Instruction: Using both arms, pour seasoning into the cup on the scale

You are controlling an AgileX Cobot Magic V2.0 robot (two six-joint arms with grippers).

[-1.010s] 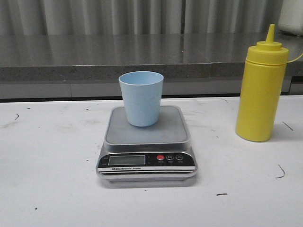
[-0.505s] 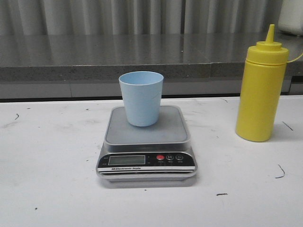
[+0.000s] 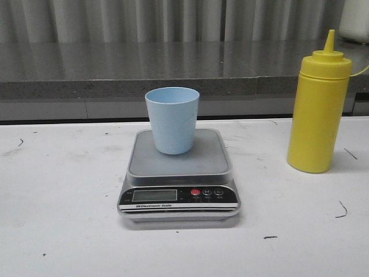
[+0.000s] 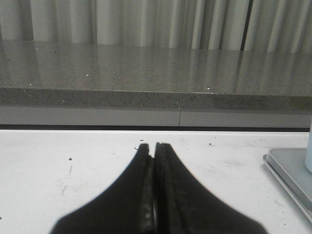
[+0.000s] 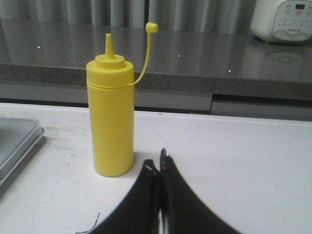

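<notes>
Front view: the scale [image 3: 179, 176] sits on the white table [image 3: 63, 196], its black panel with display and red button facing the camera. The light-blue cup [image 3: 172, 119] stands upright on the rear part of the scale's grey platform. The seasoning [image 3: 319, 104], a tall yellow squeeze bottle with a cone nozzle, stands upright on the table to the right of the scale, well apart from it. Behind the scale runs a grey stone ledge [image 3: 115, 69] in front of a pleated curtain [image 3: 144, 20]. Left wrist view: the left claw [image 4: 152, 146] is closed, its black fingers pressed together and gripping nothing, well above the table. Right wrist view: the right claw [image 5: 157, 163] is likewise closed and empty, well above the table; the bottle's cap [image 5: 151, 27] hangs free on its strap, the nozzle uncovered. A white appliance [image 5: 283, 19] rests on the ledge beyond the scale's right side.
</notes>
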